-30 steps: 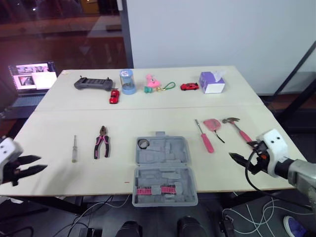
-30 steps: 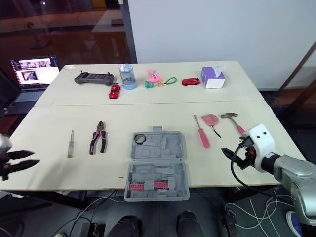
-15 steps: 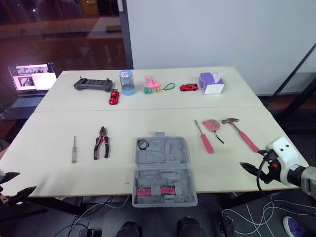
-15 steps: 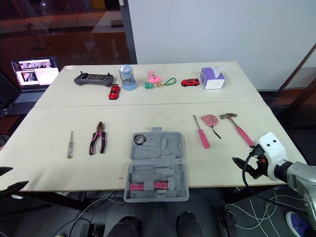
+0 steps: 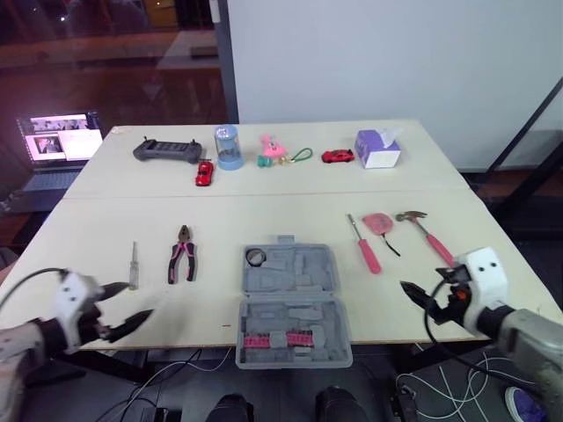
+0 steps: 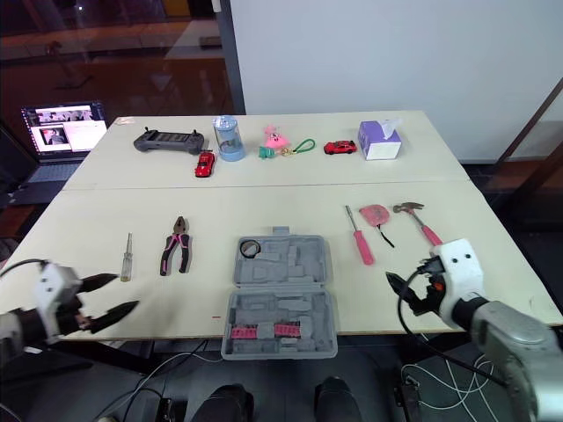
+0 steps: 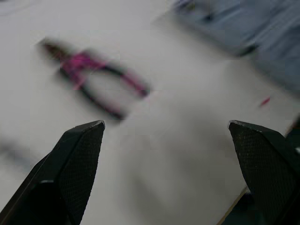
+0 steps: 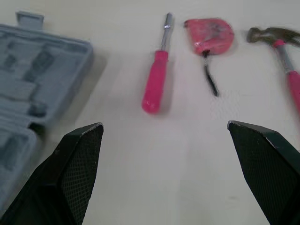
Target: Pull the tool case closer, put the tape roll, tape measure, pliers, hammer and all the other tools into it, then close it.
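Tool case [image 5: 293,294] is lying open near the front edge of the table [image 5: 97,224], between the two claws. Left gripper [image 5: 138,300] and right gripper [image 5: 413,295] are hanging spread apart, holding nothing, maybe getting ready to pull it closer.

pliers [image 7: 96,77] blurred, tool case [image 7: 253,37] smeared, hammer [image 8: 282,51] handle cut off at edge

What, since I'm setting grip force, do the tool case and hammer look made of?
The tool case: grey moulded plastic by the look, matte, with shaped recesses. The hammer: dull grey head, likely metal; pink handle, plastic or rubber coating, cannot tell which.
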